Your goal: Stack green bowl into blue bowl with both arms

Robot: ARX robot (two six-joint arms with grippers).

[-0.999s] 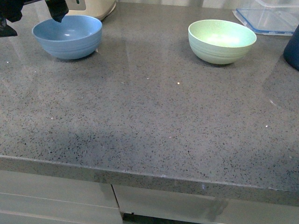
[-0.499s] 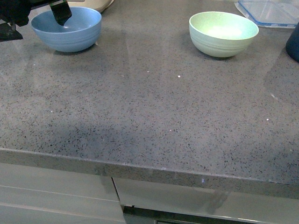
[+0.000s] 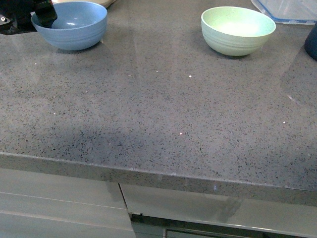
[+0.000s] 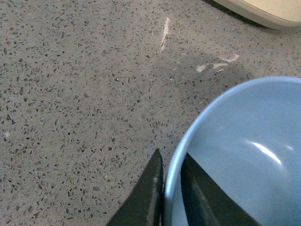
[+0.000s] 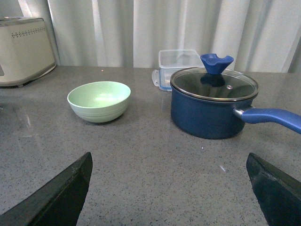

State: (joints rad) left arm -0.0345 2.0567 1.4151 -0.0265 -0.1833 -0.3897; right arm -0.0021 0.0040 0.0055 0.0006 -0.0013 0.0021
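The light blue bowl point(image 3: 72, 24) stands on the grey speckled counter at the far left. My left gripper point(image 3: 40, 17) is shut on its left rim. In the left wrist view one finger point(image 4: 145, 197) lies outside the blue bowl point(image 4: 244, 155) and the other inside, pinching the wall. The pale green bowl point(image 3: 237, 29) sits upright and empty at the far right of the counter. The right wrist view shows the green bowl point(image 5: 99, 100) some way ahead, and my right gripper point(image 5: 169, 188) open wide above bare counter. The right arm is out of the front view.
A dark blue saucepan point(image 5: 214, 107) with a glass lid and long handle stands beside the green bowl; its edge point(image 3: 312, 42) shows at the right. A clear plastic container point(image 5: 178, 63) sits behind it. A cream toaster point(image 5: 23, 51) is at the back. The counter's front edge point(image 3: 158, 181) runs below.
The left gripper has shifted left across the blue bowl and closed on its left rim. The front camera's view has drifted, so both bowls sit higher in the picture.
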